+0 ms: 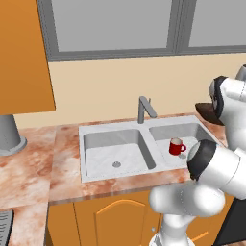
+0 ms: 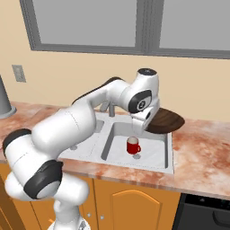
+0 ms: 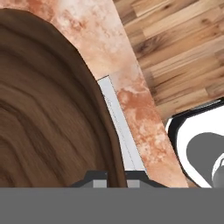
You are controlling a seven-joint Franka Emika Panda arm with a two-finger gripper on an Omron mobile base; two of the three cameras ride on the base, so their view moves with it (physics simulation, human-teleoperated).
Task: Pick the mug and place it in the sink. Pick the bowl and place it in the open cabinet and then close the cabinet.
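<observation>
Gripping the rim of the bowl (image 2: 167, 120), my pincer (image 3: 116, 180) was pressed together on its edge, one fingertip (image 3: 99, 183) inside the wall and the other outside it. In the hand view the brown wood grain of the bowl's inside spread across the left half, with the marbled tabletop (image 3: 131, 83) and a strip of the sink's grey rim beside it. From the right base view the bowl hung tilted in the air above the right side of the sink, beside my wrist. The mug (image 1: 176, 146) stood upright in the right basin of the sink (image 1: 96, 132), its handle turned toward the right. The faucet (image 1: 145, 108) rose behind the divider between the two basins.
</observation>
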